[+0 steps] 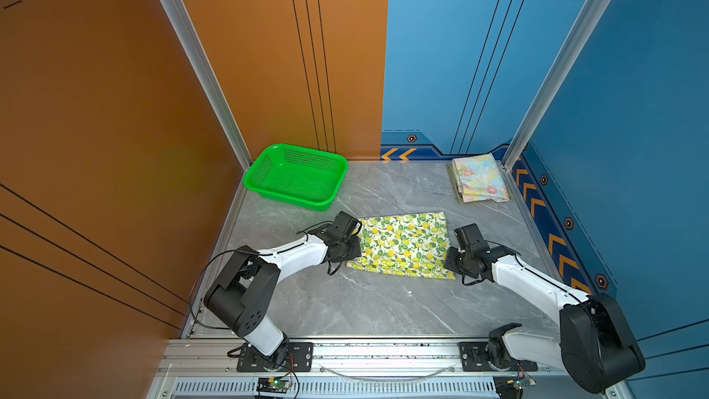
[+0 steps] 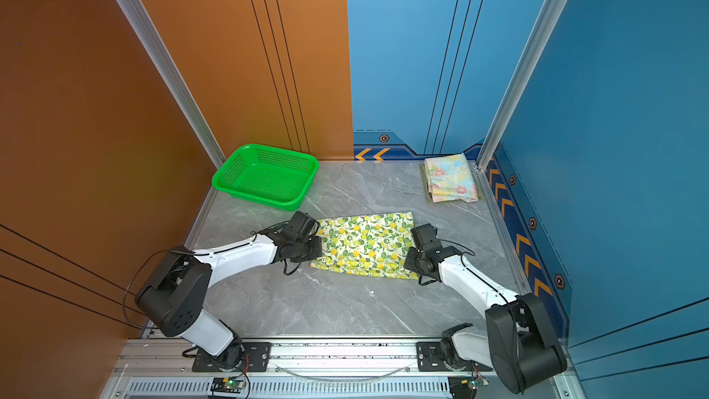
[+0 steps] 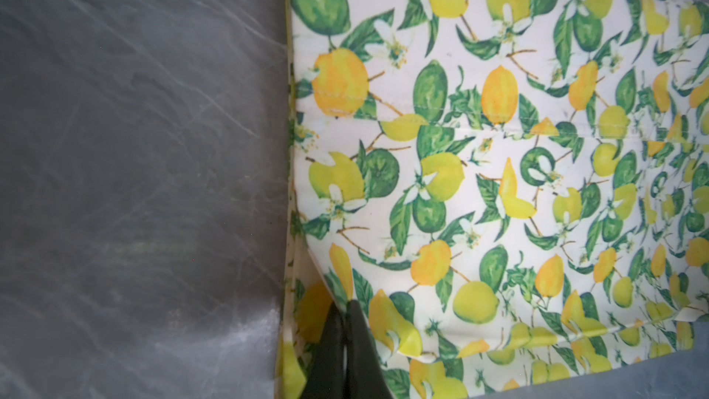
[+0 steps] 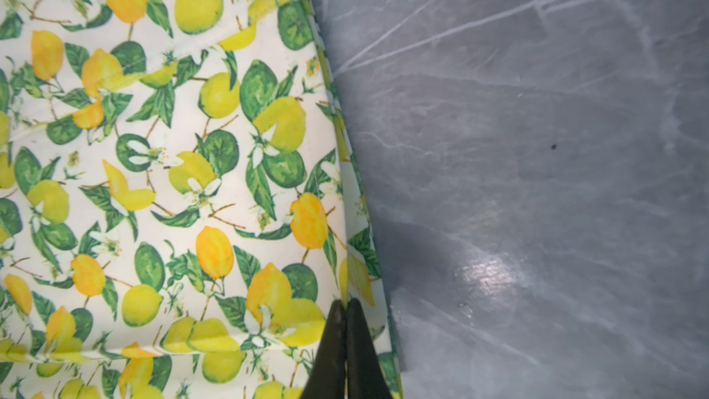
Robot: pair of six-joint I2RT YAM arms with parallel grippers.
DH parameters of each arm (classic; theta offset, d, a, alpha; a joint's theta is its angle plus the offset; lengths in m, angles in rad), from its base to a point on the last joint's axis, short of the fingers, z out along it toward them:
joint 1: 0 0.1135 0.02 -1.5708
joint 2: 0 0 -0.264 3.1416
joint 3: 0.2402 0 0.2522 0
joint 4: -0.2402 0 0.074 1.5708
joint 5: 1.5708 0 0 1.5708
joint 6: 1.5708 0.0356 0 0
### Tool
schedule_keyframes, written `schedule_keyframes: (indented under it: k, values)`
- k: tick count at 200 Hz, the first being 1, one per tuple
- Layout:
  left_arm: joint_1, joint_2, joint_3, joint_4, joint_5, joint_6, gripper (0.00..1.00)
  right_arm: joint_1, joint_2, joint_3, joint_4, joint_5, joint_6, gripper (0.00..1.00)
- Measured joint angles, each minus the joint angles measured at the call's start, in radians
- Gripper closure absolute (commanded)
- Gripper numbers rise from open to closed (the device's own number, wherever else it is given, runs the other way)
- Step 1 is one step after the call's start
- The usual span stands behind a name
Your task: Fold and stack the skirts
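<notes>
The white skirt with lemons and green leaves (image 1: 403, 243) (image 2: 364, 243) lies folded flat in the middle of the grey marble table (image 1: 345, 301). My left gripper (image 3: 345, 307) (image 1: 353, 252) is shut, pinching a cloth layer at the skirt's left edge near its front corner. At the right edge, my right gripper (image 4: 345, 303) (image 1: 451, 262) is also shut on a fold of the same skirt (image 4: 172, 186). The pastel flowered skirt (image 1: 479, 178) (image 2: 450, 178) lies folded at the back right corner, with a thin olive edge (image 1: 452, 178) showing under it.
A bright green perforated basket (image 1: 291, 203) (image 2: 261, 201) stands empty at the back left, just beyond my left wrist. Orange and blue walls close in the table on three sides. The arm bases sit on the front rail (image 1: 383, 355).
</notes>
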Motion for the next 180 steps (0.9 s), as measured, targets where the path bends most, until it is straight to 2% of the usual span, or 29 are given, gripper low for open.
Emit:
schedule_keyframes:
  k: [77,151,159,163,180]
  values:
    - [-0.011,-0.163,-0.021,-0.010,0.002,-0.008,1.00,0.010,-0.202,0.046,-0.087,0.013,0.001,1.00]
    - [-0.062,-0.138,-0.203,0.025,-0.001,-0.062,1.00,0.076,-0.210,-0.135,-0.090,0.023,0.053,1.00]
    - [-0.063,-0.126,-0.204,0.035,0.002,-0.068,1.00,0.081,-0.195,-0.141,-0.090,0.023,0.058,0.91]
    - [-0.063,-0.124,-0.204,0.044,0.002,-0.069,0.94,0.082,-0.188,-0.141,-0.090,0.023,0.058,0.85]
    - [-0.064,-0.117,-0.204,0.063,0.006,-0.068,0.56,0.085,-0.169,-0.140,-0.089,0.029,0.061,0.60]
